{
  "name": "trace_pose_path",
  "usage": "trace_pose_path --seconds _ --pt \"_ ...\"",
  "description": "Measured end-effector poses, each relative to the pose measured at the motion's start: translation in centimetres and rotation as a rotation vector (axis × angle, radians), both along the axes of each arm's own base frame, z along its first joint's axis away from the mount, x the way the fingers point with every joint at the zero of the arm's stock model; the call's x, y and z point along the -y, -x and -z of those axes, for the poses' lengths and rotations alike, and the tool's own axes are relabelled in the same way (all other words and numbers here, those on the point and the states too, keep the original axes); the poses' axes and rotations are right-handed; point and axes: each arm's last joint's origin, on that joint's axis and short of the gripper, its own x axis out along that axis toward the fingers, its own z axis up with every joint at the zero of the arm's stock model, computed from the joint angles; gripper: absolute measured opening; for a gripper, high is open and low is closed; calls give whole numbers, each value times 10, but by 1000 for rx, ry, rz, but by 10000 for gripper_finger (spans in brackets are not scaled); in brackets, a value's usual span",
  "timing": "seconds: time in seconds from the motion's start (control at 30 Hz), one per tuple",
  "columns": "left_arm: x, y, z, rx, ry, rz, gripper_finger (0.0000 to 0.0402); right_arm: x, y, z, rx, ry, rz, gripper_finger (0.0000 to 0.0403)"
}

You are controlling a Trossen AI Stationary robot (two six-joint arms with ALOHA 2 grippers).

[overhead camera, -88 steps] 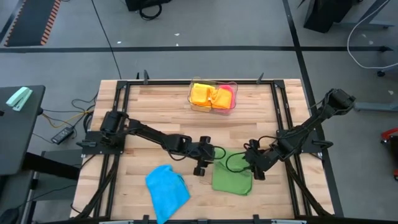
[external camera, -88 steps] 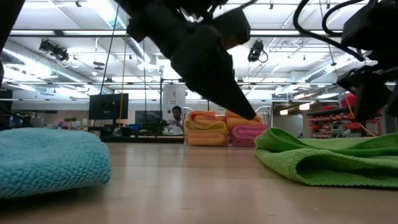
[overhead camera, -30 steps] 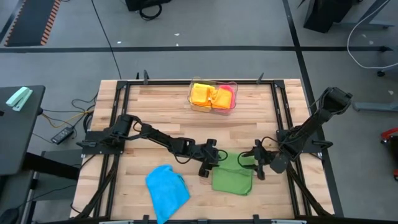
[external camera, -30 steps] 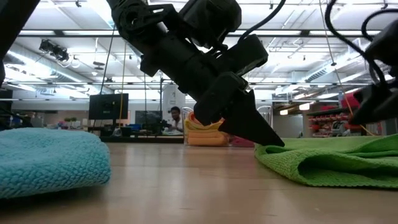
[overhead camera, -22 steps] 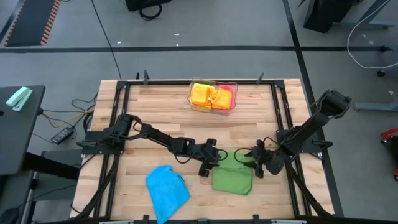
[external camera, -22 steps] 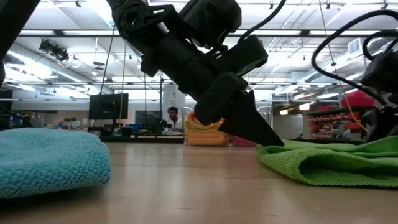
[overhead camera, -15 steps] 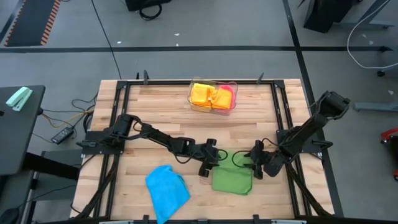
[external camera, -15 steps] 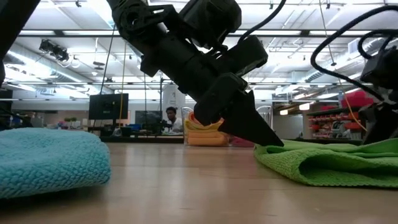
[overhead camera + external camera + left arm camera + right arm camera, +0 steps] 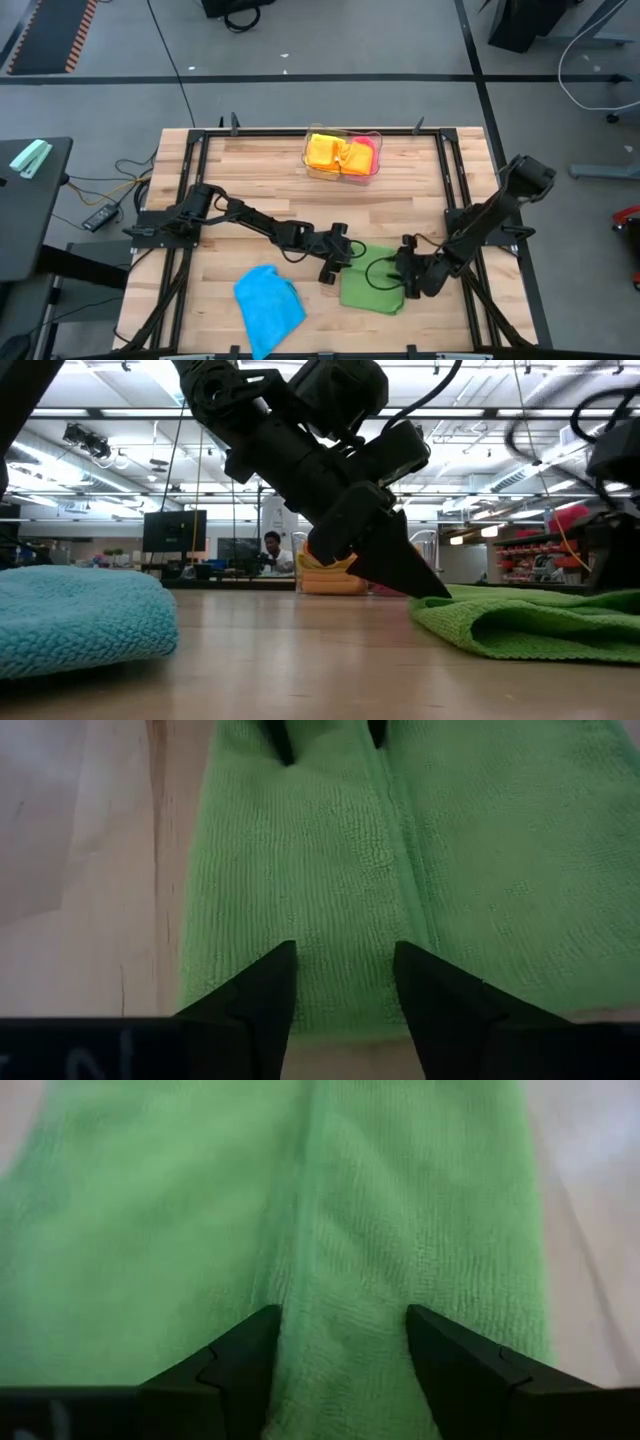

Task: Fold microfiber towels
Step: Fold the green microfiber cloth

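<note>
High view: the green towel (image 9: 372, 288) lies folded on the tabletop (image 9: 260, 180) near its front edge, between both arms. The left hand (image 9: 334, 266) sits at its left edge, the right hand (image 9: 405, 281) at its right edge, both with fingers apart over the cloth.
</note>
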Motion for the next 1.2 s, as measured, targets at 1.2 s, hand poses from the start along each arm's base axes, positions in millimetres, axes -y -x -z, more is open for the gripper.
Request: trace_pose_path --seconds 1.2 --pt "0 1 1 -8 -2 0 172 -25 -6 -12 -35 -158 -120 229"
